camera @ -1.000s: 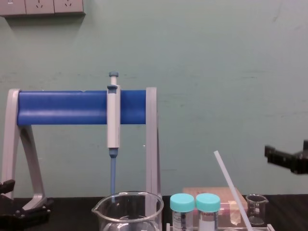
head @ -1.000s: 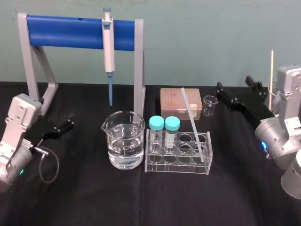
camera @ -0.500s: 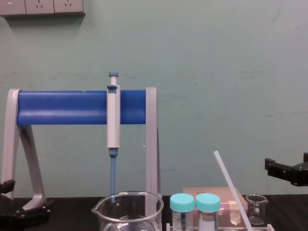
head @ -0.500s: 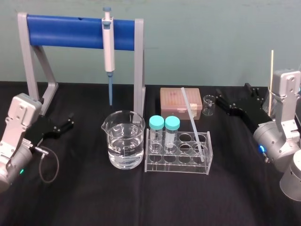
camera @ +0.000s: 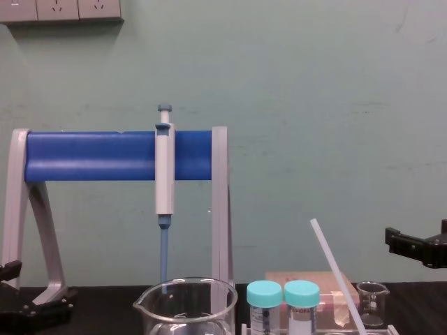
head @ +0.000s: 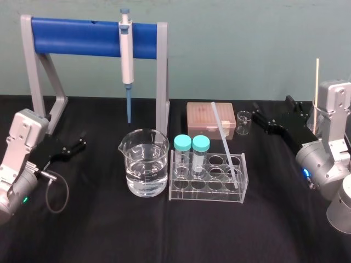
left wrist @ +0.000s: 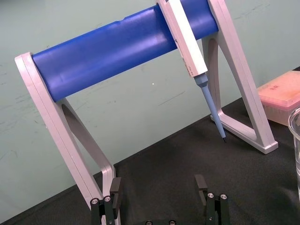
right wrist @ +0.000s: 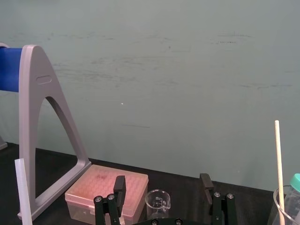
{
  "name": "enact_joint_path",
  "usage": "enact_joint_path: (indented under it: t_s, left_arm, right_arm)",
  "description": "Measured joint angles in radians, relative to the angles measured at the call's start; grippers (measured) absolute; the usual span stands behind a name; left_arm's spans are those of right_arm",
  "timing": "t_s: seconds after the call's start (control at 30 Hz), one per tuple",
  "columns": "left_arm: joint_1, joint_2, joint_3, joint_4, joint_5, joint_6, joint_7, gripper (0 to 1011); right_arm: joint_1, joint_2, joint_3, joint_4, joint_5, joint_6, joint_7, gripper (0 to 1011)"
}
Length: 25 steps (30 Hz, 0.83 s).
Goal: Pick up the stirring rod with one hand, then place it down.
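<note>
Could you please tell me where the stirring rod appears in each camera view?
Head view: stirring rod leans in the clear rack, centre-right.
Chest view: rod slants up at lower right.
Right wrist view: rod beside the pipette stand, beyond the left pincer.
Left wrist view: faces the pipette stand instead.
Shared landmark: pink tip box.

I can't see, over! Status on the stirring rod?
Right gripper open, raised right. Left gripper open, parked left. Stirring rod leans in tube rack. Small beaker sits between.
</note>
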State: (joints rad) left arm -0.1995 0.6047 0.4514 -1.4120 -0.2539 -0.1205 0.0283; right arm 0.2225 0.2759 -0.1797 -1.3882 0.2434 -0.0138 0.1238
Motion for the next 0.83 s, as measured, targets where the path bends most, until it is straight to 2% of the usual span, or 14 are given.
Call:
enact_joint_path:
  t_s: [0.83]
  left_arm:
    - [0.0, 0.0, 0.0, 0.0, 0.0, 0.0, 0.0, 1000]
  right_arm:
    - [0.0, 0.0, 0.0, -0.001, 0.001, -0.002, 0.0, 1000]
